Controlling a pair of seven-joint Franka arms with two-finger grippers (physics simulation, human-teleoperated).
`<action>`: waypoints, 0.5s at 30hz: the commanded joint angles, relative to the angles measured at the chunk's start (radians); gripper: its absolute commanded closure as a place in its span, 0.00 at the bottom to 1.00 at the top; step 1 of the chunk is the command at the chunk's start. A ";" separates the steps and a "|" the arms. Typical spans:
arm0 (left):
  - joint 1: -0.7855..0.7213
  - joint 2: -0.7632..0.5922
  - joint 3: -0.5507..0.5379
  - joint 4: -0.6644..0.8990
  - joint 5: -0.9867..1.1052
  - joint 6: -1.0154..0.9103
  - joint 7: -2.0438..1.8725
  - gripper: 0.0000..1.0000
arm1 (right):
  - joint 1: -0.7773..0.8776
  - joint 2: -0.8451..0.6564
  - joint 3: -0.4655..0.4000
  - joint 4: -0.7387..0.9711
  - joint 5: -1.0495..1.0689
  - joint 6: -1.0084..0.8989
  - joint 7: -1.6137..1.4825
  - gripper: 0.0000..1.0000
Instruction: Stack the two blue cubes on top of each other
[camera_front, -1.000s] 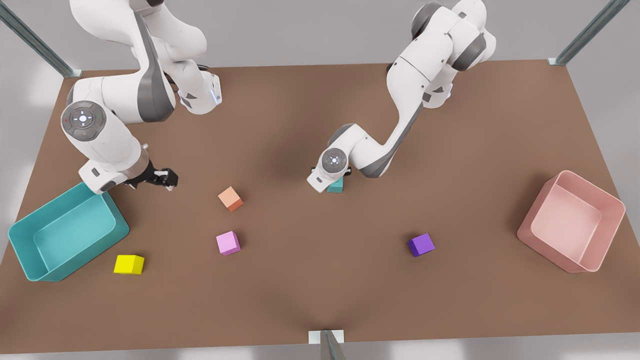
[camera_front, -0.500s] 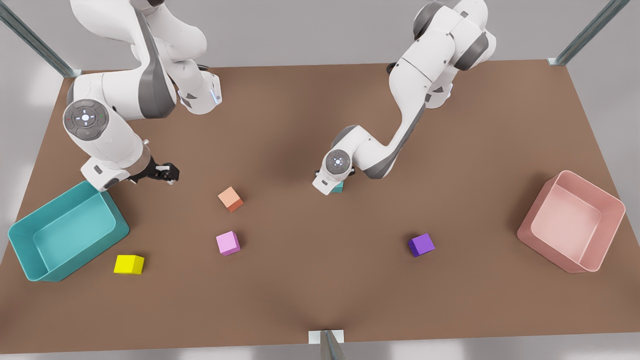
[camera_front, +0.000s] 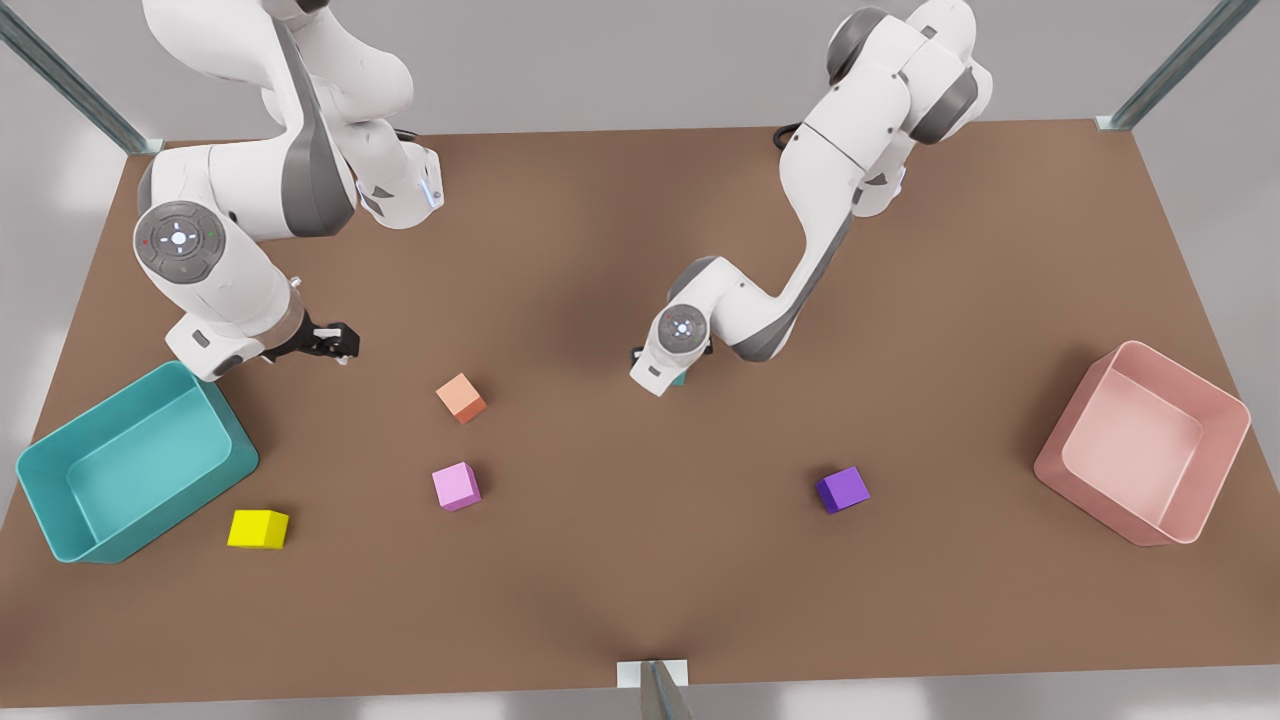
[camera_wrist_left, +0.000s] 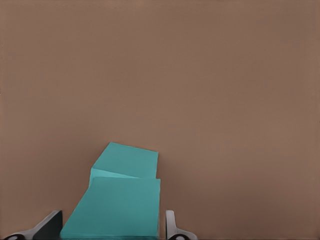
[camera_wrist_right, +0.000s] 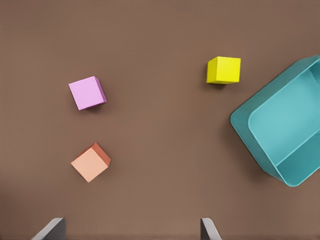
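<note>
Teal cubes sit stacked between the left hand's fingers, now more hidden under the arm; right hand, open, has drifted slightly.

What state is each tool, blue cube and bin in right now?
Left tool: shut on the upper blue cube.
Upper blue cube: gripped above the lower one; contact unclear.
Lower blue cube: resting on the table.
Right tool: open, empty, waiting.
Teal bin: upright, empty.
Pink bin: upright, empty.
</note>
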 joint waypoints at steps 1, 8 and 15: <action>0.025 -0.001 -0.028 0.001 0.000 0.000 -0.021 0.00 | 0.000 -0.001 0.000 0.000 -0.002 -0.002 -0.007 0.00; 0.040 -0.021 -0.033 0.004 0.002 -0.023 -0.021 0.00 | 0.010 0.001 0.000 -0.001 -0.002 -0.002 -0.005 0.00; 0.069 -0.112 -0.038 0.008 -0.012 -0.087 -0.023 0.00 | 0.009 0.001 0.000 0.000 -0.002 -0.002 -0.007 0.00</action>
